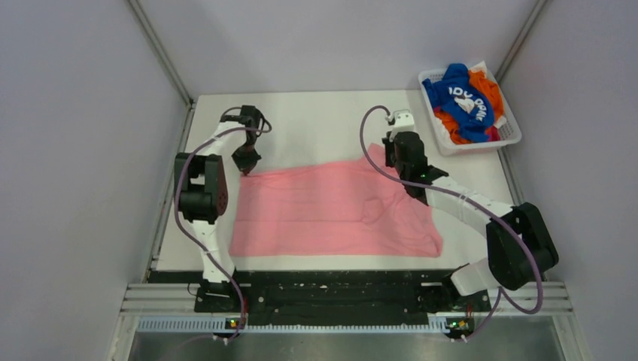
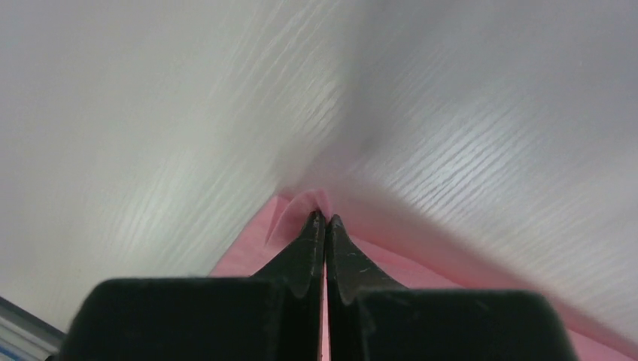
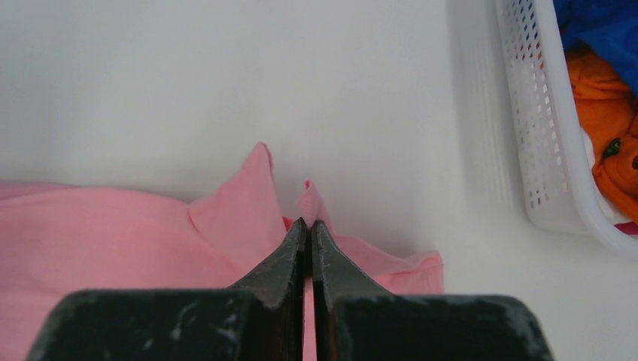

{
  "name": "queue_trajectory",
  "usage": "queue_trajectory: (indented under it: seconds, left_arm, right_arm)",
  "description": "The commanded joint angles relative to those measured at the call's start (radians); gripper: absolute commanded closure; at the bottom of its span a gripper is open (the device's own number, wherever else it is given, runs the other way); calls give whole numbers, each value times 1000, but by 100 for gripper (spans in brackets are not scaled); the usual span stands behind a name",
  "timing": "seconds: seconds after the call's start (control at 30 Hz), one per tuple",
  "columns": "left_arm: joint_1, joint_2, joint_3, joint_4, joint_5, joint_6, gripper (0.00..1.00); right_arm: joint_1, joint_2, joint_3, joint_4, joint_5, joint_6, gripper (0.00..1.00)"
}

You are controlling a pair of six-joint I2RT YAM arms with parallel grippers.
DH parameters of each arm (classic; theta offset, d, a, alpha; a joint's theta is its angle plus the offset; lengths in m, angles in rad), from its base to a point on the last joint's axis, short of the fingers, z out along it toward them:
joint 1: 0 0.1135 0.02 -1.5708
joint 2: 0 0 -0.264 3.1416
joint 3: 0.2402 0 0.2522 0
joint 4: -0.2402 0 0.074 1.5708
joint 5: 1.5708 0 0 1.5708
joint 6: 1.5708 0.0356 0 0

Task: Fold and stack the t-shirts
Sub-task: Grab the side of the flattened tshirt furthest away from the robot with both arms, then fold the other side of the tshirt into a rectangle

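The pink t-shirt [image 1: 331, 207] lies spread on the white table. My left gripper [image 1: 247, 167] is shut on its far left corner; the wrist view shows the jaws closed with a pinch of pink cloth [image 2: 308, 201] at the tips [image 2: 325, 219]. My right gripper [image 1: 397, 167] is shut on the shirt's far right edge; pink cloth [image 3: 248, 195] bunches round the closed tips [image 3: 307, 223]. The blue t-shirt [image 1: 460, 98] with white lettering and the orange t-shirt [image 1: 489, 89] lie crumpled in the basket.
A white slatted basket [image 1: 508, 138] stands at the table's far right corner, and its wall [image 3: 545, 143] shows to the right of my right gripper. Grey walls enclose the table on three sides.
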Motion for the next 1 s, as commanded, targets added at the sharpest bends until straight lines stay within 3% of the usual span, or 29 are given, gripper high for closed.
queue_trajectory:
  seconds: [0.0, 0.23, 0.47, 0.67, 0.97]
  left_arm:
    - [-17, -179, -100, 52, -28, -24, 100]
    - [-40, -362, -274, 95, -30, -48, 100]
    - [-63, -483, -420, 113, -27, -72, 100]
    - [-82, -593, -562, 137, -17, -110, 100]
    - [-95, -684, -740, 198, 18, -140, 100]
  right_arm:
    - [2, -124, -41, -1, -9, 24, 100]
    - [63, -268, -104, -145, 81, 74, 100]
    - [118, -412, -160, -362, 143, 240, 100]
    - [188, -470, -171, -583, 301, 355, 100]
    - [290, -517, -223, -735, 353, 497, 100]
